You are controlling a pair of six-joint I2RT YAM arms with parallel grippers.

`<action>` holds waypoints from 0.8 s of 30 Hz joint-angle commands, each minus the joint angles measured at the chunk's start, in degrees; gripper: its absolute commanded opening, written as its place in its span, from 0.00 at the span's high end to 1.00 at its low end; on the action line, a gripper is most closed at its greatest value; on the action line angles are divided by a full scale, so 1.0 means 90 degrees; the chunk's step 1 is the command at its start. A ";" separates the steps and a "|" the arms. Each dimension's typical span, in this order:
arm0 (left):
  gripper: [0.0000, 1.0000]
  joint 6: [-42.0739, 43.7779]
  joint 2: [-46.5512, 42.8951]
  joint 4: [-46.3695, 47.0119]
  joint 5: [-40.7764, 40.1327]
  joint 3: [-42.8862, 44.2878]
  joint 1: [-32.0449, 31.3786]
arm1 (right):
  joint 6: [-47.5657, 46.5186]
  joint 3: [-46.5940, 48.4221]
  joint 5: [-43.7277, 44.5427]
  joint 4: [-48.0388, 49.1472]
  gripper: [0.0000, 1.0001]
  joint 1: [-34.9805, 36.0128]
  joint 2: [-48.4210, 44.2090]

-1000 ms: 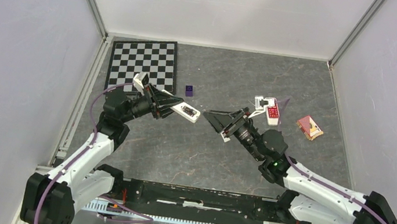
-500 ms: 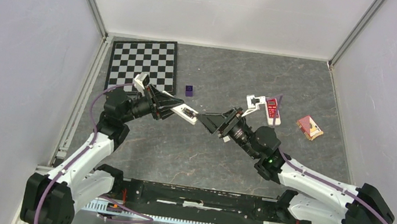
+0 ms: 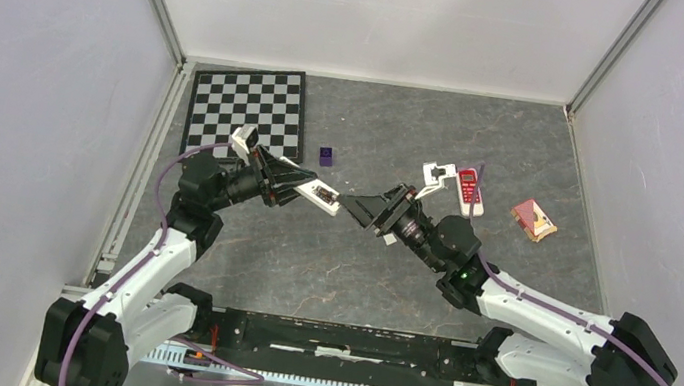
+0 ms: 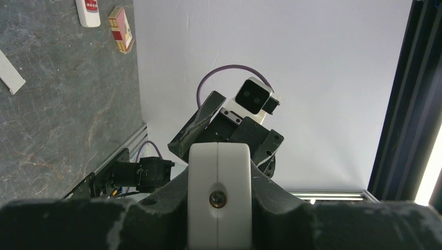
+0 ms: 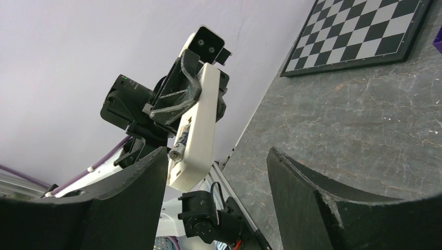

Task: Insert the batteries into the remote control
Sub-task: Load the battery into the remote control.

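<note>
Above the table [image 3: 327,272], the left gripper [image 3: 302,180] reaches right, pinching the remote [image 3: 332,201] nearly level. The right gripper [image 3: 356,210] faces it, jaws spread, tips just beside the remote's free end. The walls [image 3: 27,108] stand well apart. A battery [image 5: 177,151] sits in the remote's bay.

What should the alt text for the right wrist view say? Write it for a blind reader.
The left gripper holds the white remote control in the air, a battery showing in its open compartment, beyond the open fingers of the right gripper. A chessboard lies on the grey table at upper right.
</note>
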 commanded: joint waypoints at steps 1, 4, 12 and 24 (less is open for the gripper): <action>0.98 0.0134 -0.0063 0.0440 0.0258 0.0337 0.0044 | 0.0075 0.0284 -0.0014 0.0154 0.27 -0.0043 0.0078; 0.98 0.0082 -0.0048 0.0575 0.0289 0.0342 0.0043 | 0.0071 0.0290 -0.0005 0.0155 0.28 -0.0052 0.0109; 0.98 0.0145 -0.0022 0.0774 0.0376 0.0366 0.0025 | 0.0046 0.0285 0.0015 0.0088 0.29 -0.0072 0.0211; 0.98 0.0353 -0.0170 0.0484 0.0011 0.0264 0.0025 | -0.0144 -0.0111 0.0099 0.0007 0.24 -0.0131 -0.0219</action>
